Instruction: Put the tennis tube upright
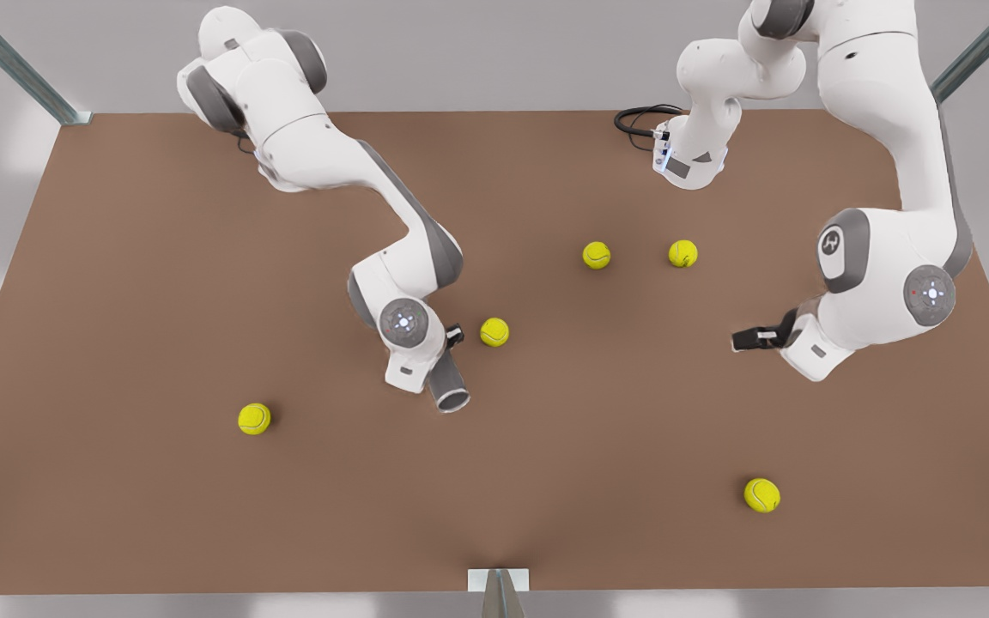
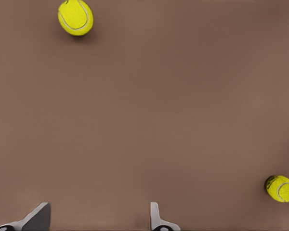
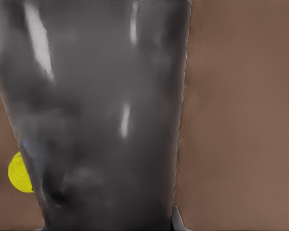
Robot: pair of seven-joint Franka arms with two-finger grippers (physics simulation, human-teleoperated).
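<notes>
1. Just left of centre in the front view, the right gripper is clamped round the tennis tube, a smooth, glossy dark-grey cylinder with a pale rim, held tilted above the brown table.
2. Next, I reckon: tip it upright.
3. At right, the left gripper waits, fingers apart.
4. Fuzzy tennis balls lie scattered.

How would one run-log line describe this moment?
task: tennis tube not yet upright | right end effector: at tennis tube | left end effector: open, waiting above table
</notes>
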